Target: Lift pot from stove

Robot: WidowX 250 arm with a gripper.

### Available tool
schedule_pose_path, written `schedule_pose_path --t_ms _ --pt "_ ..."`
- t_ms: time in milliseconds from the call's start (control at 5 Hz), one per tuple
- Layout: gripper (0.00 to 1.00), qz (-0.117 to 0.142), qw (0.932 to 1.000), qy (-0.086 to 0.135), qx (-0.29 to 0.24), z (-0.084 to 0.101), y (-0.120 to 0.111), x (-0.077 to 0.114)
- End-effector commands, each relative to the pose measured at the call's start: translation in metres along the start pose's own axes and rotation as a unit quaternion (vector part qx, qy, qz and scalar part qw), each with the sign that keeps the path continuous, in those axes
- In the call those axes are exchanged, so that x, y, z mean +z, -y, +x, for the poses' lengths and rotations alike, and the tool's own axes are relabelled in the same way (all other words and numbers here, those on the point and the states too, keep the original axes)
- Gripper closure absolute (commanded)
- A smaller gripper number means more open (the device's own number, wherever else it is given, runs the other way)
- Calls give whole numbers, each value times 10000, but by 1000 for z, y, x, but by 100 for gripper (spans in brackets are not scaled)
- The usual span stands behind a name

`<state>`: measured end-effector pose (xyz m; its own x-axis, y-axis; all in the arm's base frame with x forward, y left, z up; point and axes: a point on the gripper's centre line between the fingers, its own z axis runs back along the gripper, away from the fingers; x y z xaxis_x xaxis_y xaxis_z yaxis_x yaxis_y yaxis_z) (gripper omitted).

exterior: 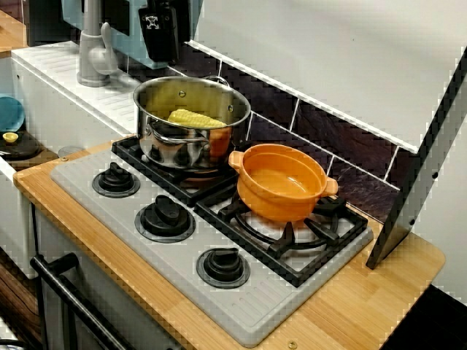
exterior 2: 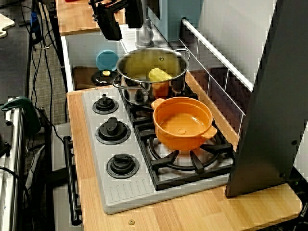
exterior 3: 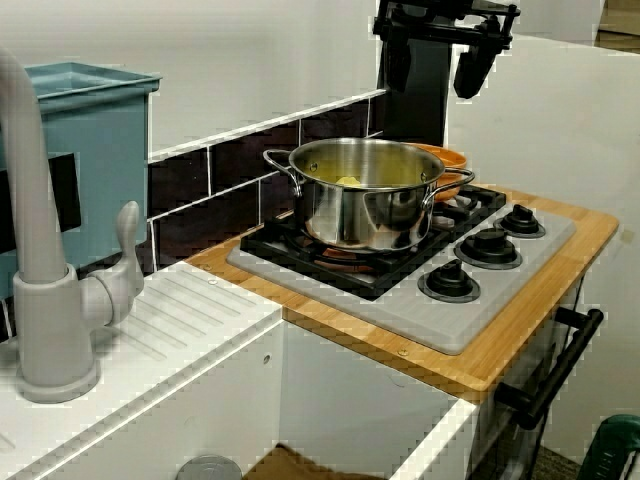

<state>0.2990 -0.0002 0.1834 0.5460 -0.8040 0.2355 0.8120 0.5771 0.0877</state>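
The pot [exterior: 281, 181] beside the steel pot [exterior: 191, 121] looks light and stiff; grip its rim. The gripper [exterior 3: 440, 45] probably hangs open above.

Black robot gripper, seen only in part at the top of each view

The gripper [exterior 3: 438, 45] is matte black all over. From the sink side it shows a flat crossbar with two blocky fingers [exterior 3: 470, 68] hanging off it, the one at 3 o'clock rounded at its tip. In the front view only a dark boxy body shows, with a small white marking [exterior: 152, 21] on its face at 12 o'clock. The overhead view gives two thick black prongs. I can't make out cables, but small screws show.
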Motion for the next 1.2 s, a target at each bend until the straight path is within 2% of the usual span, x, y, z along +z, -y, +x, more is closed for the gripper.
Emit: schedule_pose_path --t_ms 0,400,600,800,1000 --pt "0 0 10000 0 0 0 0 0" --pt "0 -10 9984 140 -550 35 42 5" --pt "0 53 9985 78 -547 52 69 8" --pt "0 348 9979 27 -552 62 92 5" --pt "0 383 9962 -66 -783 62 106 -18"
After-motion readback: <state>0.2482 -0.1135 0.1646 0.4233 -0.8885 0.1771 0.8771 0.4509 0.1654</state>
